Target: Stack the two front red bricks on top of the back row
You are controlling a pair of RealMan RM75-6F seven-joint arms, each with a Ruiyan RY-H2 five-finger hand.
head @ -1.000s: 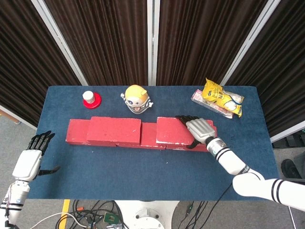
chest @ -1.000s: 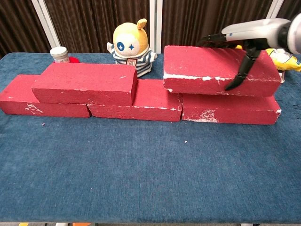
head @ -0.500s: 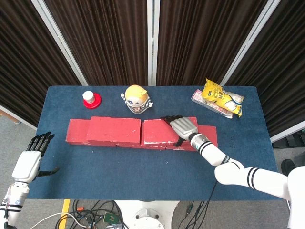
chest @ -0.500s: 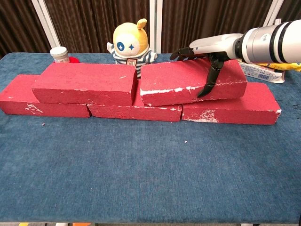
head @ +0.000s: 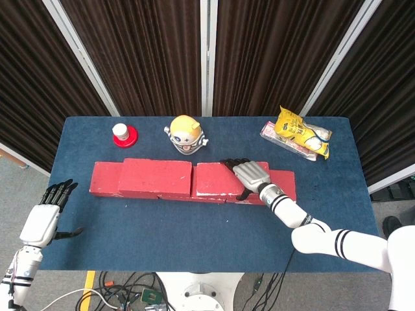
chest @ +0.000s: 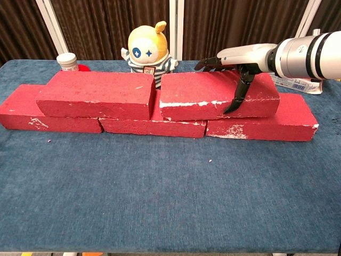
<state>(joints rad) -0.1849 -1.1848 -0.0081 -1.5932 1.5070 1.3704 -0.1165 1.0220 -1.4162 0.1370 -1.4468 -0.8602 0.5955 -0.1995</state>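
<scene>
Your left hand (head: 40, 223) hangs off the bench's (chest: 170, 202) near left corner, fingers spread and holding nothing, while your right hand (chest: 237, 58) grips the right upper brick (chest: 213, 96), which lies on the back row (chest: 154, 127) beside the left upper brick (chest: 96, 93), the doll (chest: 147, 50) behind.

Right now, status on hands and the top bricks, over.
Right hand grips second top brick, seated on back row beside first top brick. Left hand open, off table. Nothing obstructing.

Head cam: high, looking down. Chest cam: low, close, facing bricks (chest: 160, 101).
</scene>
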